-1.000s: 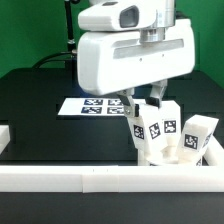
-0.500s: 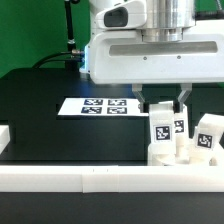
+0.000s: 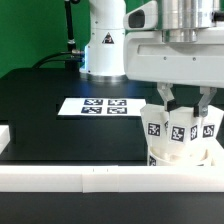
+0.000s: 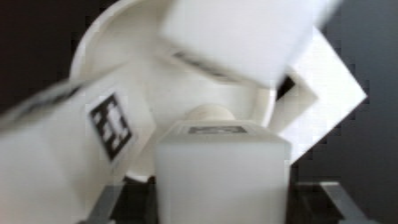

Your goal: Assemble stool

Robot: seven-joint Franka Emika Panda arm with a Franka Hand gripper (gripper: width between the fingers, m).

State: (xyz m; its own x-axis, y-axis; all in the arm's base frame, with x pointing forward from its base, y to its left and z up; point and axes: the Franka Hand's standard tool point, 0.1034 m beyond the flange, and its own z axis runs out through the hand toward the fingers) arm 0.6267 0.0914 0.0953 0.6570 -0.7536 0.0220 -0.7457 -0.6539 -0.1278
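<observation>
The white stool seat (image 3: 181, 157) lies against the front rail at the exterior view's right, with three tagged white legs standing up from it. My gripper (image 3: 182, 108) is shut on the middle leg (image 3: 181, 130) from above. The other legs stand at its left (image 3: 154, 127) and right (image 3: 209, 124). In the wrist view the held leg (image 4: 222, 170) fills the gap between my dark fingers (image 4: 114, 197). A tagged leg (image 4: 93, 120), another leg (image 4: 249, 40) and the round seat (image 4: 125, 35) lie beyond it, blurred.
The marker board (image 3: 98, 105) lies flat on the black table behind the stool. A long white rail (image 3: 90, 179) runs along the front edge, with another rail piece (image 3: 5, 136) at the exterior view's left. The arm's white base (image 3: 103, 40) stands at the back.
My gripper has moved toward the exterior view's right and turned. The held leg, the seat and the other legs have turned with it at the front rail.
</observation>
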